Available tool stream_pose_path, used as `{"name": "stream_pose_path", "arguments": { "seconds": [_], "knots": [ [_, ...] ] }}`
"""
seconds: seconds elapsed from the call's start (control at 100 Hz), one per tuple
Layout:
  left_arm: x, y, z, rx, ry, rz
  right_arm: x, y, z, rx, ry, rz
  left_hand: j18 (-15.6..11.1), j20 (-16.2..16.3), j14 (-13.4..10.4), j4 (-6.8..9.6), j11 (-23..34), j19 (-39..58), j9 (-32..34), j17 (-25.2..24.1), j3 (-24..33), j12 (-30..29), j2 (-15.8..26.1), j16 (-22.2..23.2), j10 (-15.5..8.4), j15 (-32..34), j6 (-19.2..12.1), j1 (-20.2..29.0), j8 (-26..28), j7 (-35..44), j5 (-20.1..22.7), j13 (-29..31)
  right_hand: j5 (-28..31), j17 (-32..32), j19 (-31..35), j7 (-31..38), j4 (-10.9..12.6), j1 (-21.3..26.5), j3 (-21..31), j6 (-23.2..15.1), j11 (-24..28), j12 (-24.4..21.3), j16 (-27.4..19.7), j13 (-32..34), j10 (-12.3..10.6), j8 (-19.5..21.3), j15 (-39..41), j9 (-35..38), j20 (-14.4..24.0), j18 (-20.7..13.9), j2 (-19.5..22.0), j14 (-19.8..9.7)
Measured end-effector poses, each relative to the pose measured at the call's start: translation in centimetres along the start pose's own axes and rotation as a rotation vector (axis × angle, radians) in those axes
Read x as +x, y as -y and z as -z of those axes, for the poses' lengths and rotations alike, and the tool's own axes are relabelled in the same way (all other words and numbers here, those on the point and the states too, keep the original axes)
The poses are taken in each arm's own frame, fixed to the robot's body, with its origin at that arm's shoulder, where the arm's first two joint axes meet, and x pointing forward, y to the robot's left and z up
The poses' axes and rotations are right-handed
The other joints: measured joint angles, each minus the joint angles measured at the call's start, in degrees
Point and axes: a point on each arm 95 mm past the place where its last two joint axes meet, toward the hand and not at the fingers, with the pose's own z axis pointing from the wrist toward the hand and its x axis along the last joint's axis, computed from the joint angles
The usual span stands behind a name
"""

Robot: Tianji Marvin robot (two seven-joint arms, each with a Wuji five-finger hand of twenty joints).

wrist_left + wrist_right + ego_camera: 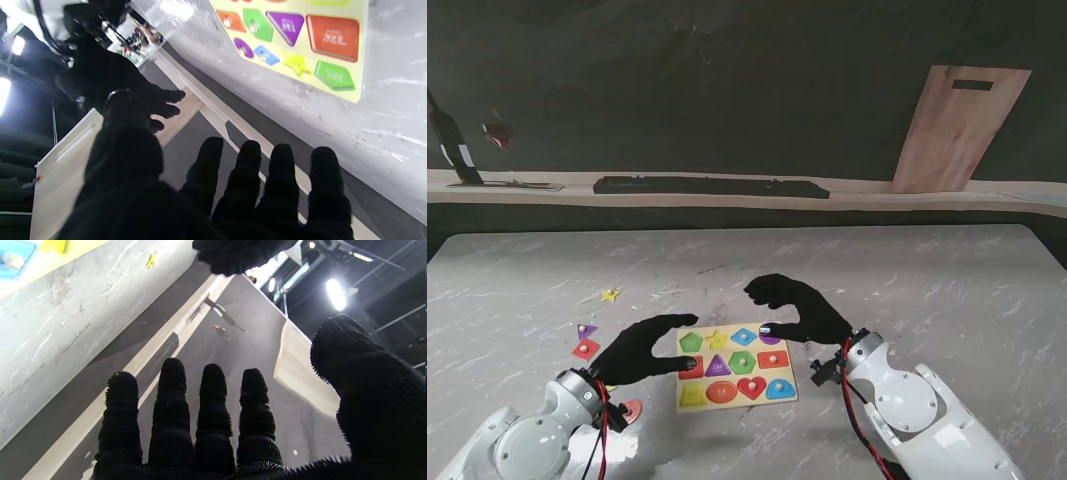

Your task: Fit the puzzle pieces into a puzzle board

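Twelve coloured shapes fill yellow puzzle board (736,400)

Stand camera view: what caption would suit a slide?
Two black-gloved hands, left hand and right hand, open over a colourful puzzle board.

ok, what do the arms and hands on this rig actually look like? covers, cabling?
Both arms are glossy white rounded shells with black joints near the wrist. The left hand and right hand are five-fingered and covered in black gloves; the right wrist view shows a nubby, bristly texture on the fingers. Red and black cables loop along each forearm at the wrist. No markings legible.
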Motion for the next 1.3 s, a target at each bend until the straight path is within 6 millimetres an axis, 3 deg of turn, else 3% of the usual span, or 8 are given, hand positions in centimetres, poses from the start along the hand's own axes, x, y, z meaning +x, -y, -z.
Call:
{"name": "stream_pose_path", "arguments": {
  "seconds": [0.2, 0.37, 0.51, 0.61, 0.95, 1.2, 1.3],
  "knots": [
    [0.5, 1.0, 1.1, 0.001, -0.009, 0.053, -0.1, -0.6, 0.4, -0.038, 0.004, -0.002, 0.0, 2.2, -0.1, 0.00, 0.0, -0.6, 0.0, 0.3, 0.3, 0.0, -0.2, 0.0, -0.5, -0.6, -0.1, -0.7, 0.0, 0.0, 0.0, 0.0, 0.0, 0.0, 0.0, 0.0, 0.0, -0.1, 0.2, 0.0, 0.0, 0.0, 0.0, 0.0, 0.0, 0.0, 0.0, 0.0, 0.0, -0.7, 0.0, 0.0],
    [0.1, 1.5, 2.2, 0.139, 0.102, -0.215, 0.2, -1.1, 1.0, -0.083, 0.006, 0.069, 0.0, 4.8, 0.0, 0.00, 1.8, 3.8, 1.9, 1.5, 4.3, 0.9, 0.6, 2.5, 0.3, 2.4, 1.7, 0.0, 0.0, 2.0, 1.5, 2.4, 0.2, 0.1, 0.0, 0.0, 0.0, -0.1, -0.5, 0.0, 0.0, 0.0, 0.5, 0.0, 0.0, 0.0, 0.0, 0.0, 0.1, -0.7, 1.0, 0.0],
    [-0.2, 1.7, 4.1, 0.027, 0.151, -0.238, 0.4, -1.2, 1.4, -0.107, 0.005, 0.092, 0.0, 5.7, 0.0, 0.00, 4.4, 9.5, 3.6, 2.2, 4.5, 2.4, 1.4, 4.5, 0.3, 6.2, 2.0, 0.0, 0.1, 3.9, 3.5, 2.4, 1.7, 0.2, 0.0, 0.0, 0.0, -0.2, -1.0, -0.1, 0.6, 0.0, 1.0, 1.5, 0.0, 0.5, 0.9, 0.0, 1.2, -0.7, 1.5, 0.0],
    [-0.5, 1.5, 5.0, -0.016, 0.182, -0.384, 0.6, -1.1, 1.5, -0.105, 0.007, 0.103, 0.0, 6.4, 0.0, 0.00, 7.0, 13.5, 5.5, 3.2, 4.4, 4.6, 1.4, 6.0, 0.3, 8.9, 2.0, 0.8, 0.9, 6.0, 5.5, 3.7, 1.7, 0.3, 0.2, 0.0, 0.0, -0.3, -1.1, -0.3, 1.4, 0.3, 1.0, 1.5, 0.0, 0.6, 0.9, 1.3, 1.6, -0.7, 1.6, 0.0],
    [-2.7, 1.8, 7.1, -0.066, 0.300, -0.637, 0.5, -0.2, 0.5, -0.065, 0.034, 0.115, 0.0, 8.4, 0.0, 0.00, 15.3, 23.6, 11.1, 6.0, 2.9, 14.2, 3.5, 10.9, -0.3, 17.3, 0.8, 2.3, 9.5, 21.5, 7.9, 7.2, 2.1, 0.3, 0.3, 0.0, 0.0, -1.8, -2.6, -0.3, 1.4, 0.3, 1.6, 1.5, 0.0, 0.7, 0.9, 1.3, 2.3, -0.7, 5.1, 0.0],
    [-5.0, 1.5, 7.2, -0.063, 0.413, -0.622, -0.1, -0.3, 0.1, -0.079, 0.069, 0.135, 0.0, 9.2, 0.0, 0.00, 18.7, 25.6, 12.3, 6.7, 3.0, 18.1, 3.5, 13.6, -0.4, 20.9, 0.6, 2.9, 10.5, 25.8, 7.9, 7.4, 2.1, 0.3, 0.6, 0.0, 0.0, -1.8, -3.8, -0.3, 1.4, 0.3, 2.2, 1.5, 0.0, 0.7, 1.5, 1.3, 2.4, -0.7, 6.6, 0.0],
    [-5.0, 1.3, 7.2, -0.073, 0.422, -0.615, -0.2, -0.4, 0.1, -0.087, 0.071, 0.127, 0.0, 10.2, 0.0, 0.00, 19.7, 27.3, 12.4, 6.9, 6.2, 20.9, 2.5, 15.8, -0.4, 22.6, 0.6, 2.9, 10.3, 25.1, 7.8, 7.8, 2.2, 0.3, 0.7, 0.0, 0.0, -1.8, -4.5, -0.3, 1.5, 0.4, 2.2, 1.5, 0.0, 0.7, 1.6, 2.5, 2.4, -0.7, 7.5, 0.0]
  ]
}}
